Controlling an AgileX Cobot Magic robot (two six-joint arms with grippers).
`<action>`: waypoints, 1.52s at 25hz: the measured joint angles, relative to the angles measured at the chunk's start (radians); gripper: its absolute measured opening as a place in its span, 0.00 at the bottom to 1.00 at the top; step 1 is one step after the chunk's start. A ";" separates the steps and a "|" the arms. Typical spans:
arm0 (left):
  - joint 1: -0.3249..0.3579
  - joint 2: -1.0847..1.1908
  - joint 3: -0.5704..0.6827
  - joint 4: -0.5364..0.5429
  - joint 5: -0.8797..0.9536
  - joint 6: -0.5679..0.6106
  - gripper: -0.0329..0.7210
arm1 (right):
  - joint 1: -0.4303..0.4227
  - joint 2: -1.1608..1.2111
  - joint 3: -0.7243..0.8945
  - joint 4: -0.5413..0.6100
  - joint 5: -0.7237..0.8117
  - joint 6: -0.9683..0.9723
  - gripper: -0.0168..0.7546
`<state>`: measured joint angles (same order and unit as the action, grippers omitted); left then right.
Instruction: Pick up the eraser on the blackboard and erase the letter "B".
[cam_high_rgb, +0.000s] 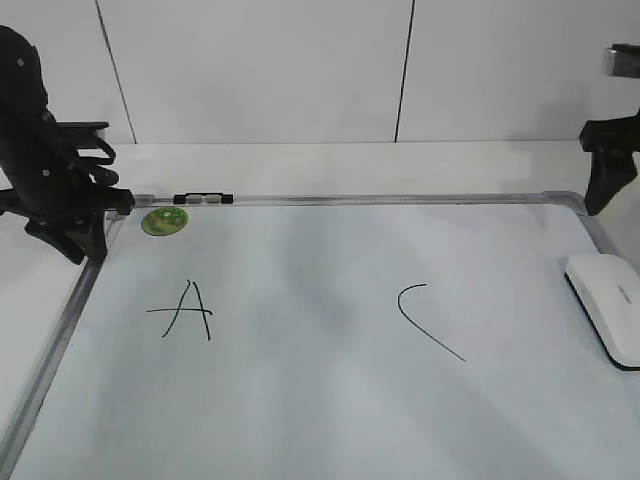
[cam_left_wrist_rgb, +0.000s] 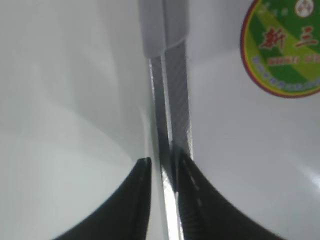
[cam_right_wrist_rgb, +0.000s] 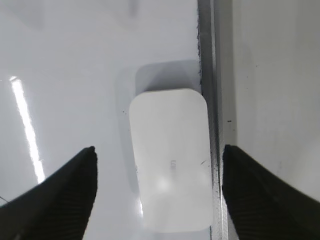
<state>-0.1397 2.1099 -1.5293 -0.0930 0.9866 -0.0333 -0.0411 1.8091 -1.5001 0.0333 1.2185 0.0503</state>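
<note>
The right hand (cam_right_wrist_rgb: 157, 155) hangs spread wide over the eraser (cam_right_wrist_rgb: 171, 157) at the blackboard (cam_high_rgb: 330, 400) edge, left hand (cam_left_wrist_rgb: 162, 165) nearly pressed together astride its frame.

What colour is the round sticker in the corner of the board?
Green with a yellow stripe and red edge, the sticker shows best in the left wrist view.

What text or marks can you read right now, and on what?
"A": black marker on the board, left.
"C"-like curve: marker, board centre; no "B" is visible.
"新" and "三": red characters on the green sticker; its smaller print is blurred.
Eraser: small grey lettering, too small to read.
</note>
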 joint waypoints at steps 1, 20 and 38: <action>0.000 0.000 0.000 0.004 0.011 0.002 0.30 | 0.000 -0.011 0.000 0.006 0.000 0.000 0.79; 0.018 -0.170 -0.041 0.069 0.221 0.006 0.41 | 0.000 -0.393 0.002 0.074 0.020 0.005 0.79; 0.018 -0.789 0.320 0.057 0.242 0.006 0.41 | 0.000 -0.986 0.425 0.046 0.039 -0.021 0.79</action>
<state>-0.1219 1.3206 -1.2096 -0.0362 1.2288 -0.0274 -0.0411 0.8236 -1.0753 0.0795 1.2572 0.0291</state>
